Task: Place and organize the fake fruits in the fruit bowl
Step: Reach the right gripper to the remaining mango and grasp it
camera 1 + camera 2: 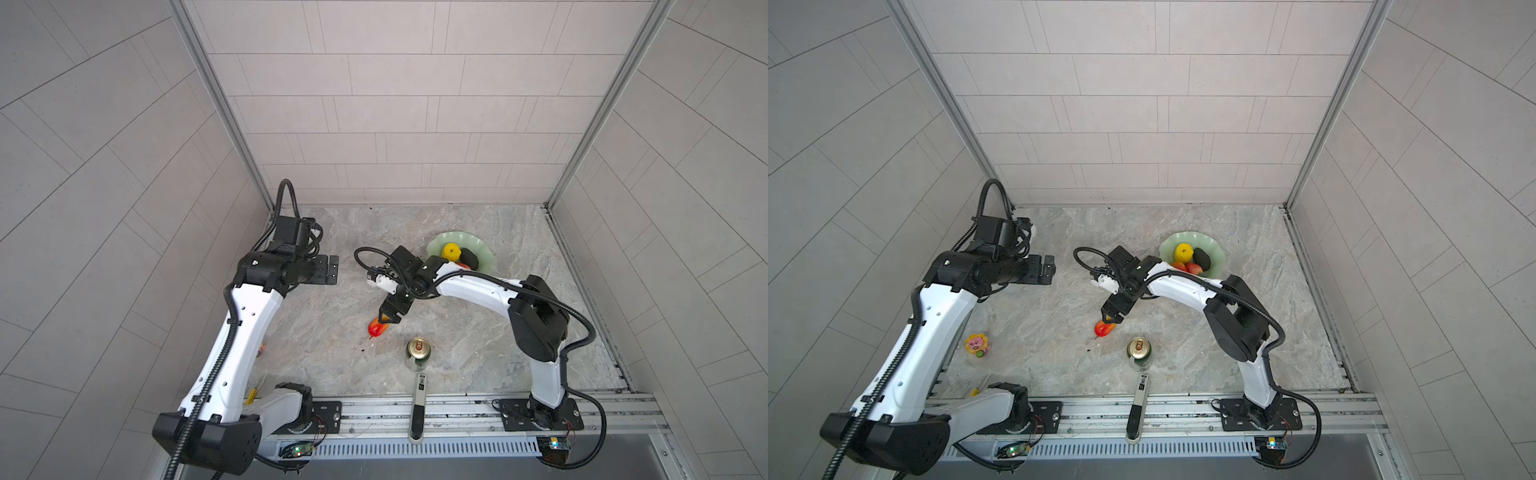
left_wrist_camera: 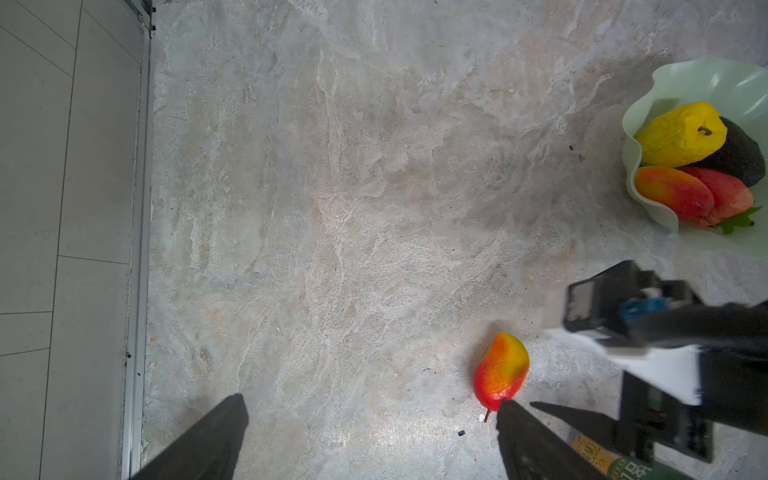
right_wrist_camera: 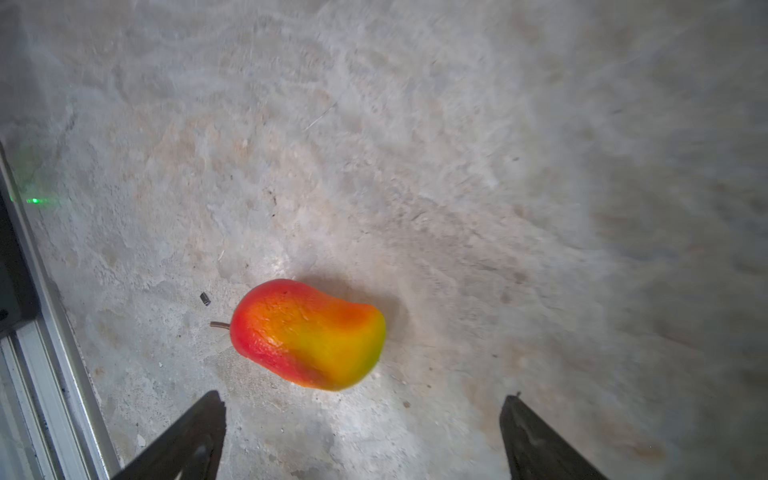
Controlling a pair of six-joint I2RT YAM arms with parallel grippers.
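Right hand (image 3: 362, 398) hangs released above the mango (image 3: 307, 334) on the surface (image 1: 478, 332). A can (image 1: 418, 349) stands near, label unreadable. Left hand (image 2: 370, 400) spread, empty.

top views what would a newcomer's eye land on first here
The bright red-and-yellow mango lying alone mid-table, with the right end effector open close over it. Next, the mint-green fruit bowl at the back right, holding four other fruits, and the gold-topped can standing near the mango.
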